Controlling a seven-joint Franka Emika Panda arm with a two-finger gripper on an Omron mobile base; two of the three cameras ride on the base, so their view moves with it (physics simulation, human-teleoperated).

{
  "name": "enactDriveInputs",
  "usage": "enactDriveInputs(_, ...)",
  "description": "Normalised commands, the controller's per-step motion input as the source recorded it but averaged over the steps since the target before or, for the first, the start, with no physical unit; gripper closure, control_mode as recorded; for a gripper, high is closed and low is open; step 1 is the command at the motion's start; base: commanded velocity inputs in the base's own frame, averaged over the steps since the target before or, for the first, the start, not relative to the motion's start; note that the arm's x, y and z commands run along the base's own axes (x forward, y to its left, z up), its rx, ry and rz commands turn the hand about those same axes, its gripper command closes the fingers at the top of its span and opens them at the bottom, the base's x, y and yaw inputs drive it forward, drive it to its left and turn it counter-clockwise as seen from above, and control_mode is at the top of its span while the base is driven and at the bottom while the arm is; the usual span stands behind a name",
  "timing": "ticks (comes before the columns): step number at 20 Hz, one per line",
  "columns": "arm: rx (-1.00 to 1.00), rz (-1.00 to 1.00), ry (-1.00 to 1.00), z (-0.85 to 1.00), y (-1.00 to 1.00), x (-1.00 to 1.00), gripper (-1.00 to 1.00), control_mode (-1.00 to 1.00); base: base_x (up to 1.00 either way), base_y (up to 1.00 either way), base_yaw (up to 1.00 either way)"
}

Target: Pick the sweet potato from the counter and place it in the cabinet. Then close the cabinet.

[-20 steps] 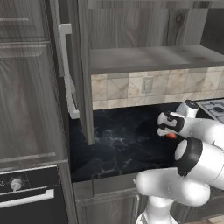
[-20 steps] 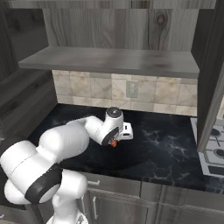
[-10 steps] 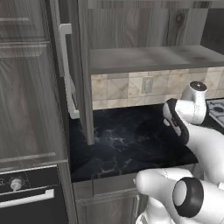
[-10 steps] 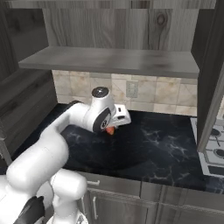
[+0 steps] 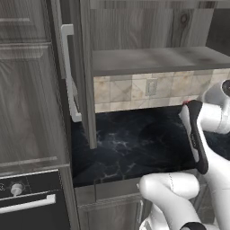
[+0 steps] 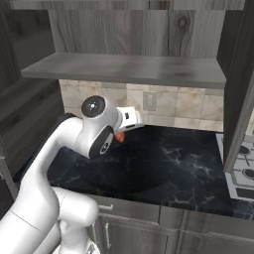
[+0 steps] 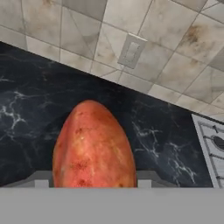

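The sweet potato (image 7: pixel 93 146), orange-red and oval, is held between my fingertips (image 7: pixel 40 179) in the hand view, and my gripper (image 7: pixel 92 181) is shut on it. From the right base it shows as an orange lump (image 6: pixel 119 136) under the white hand (image 6: pixel 129 119), lifted well above the black marble counter (image 6: pixel 168 168). The cabinet is open above, its grey shelf (image 6: pixel 124 69) just over the hand. Its left door (image 5: pixel 85 76) swings out with a silver handle (image 5: pixel 67 72), and the right door (image 6: pixel 242 99) stands open too. In the left base view the gripper (image 5: pixel 186 108) sits at the right.
Beige tiled backsplash with a wall outlet (image 7: pixel 131 50) lies straight ahead of the hand. A stove (image 6: pixel 243 173) sits at the counter's right end. A tall wood-grain unit with a black oven (image 5: pixel 27 197) stands on the left.
The arm has raised the sweet potato off the counter and up toward the shelf. The hand has swung round to face the backsplash.
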Motion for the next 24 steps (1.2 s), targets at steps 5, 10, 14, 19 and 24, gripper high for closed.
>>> enactDriveInputs(5, -0.06, 0.0, -0.1, 1.0, 0.03, -0.06, 1.0, -1.0, 0.0, 0.0, 0.0)
enactDriveInputs(10, -0.1, 0.0, -0.13, 1.0, 0.05, 0.0, 1.0, -1.0, 0.0, 0.0, 0.0)
enactDriveInputs(14, -0.08, 0.0, -0.19, 0.98, 0.06, 0.0, 1.0, -1.0, 0.0, 0.0, 0.0)
enactDriveInputs(19, -0.04, 0.02, -0.21, 0.46, 0.12, 0.04, 1.0, -1.0, 0.0, 0.0, 0.0)
enactDriveInputs(24, 0.0, 0.11, -0.08, 0.0, 0.24, 0.52, 1.0, -1.0, 0.0, 0.0, 0.0)
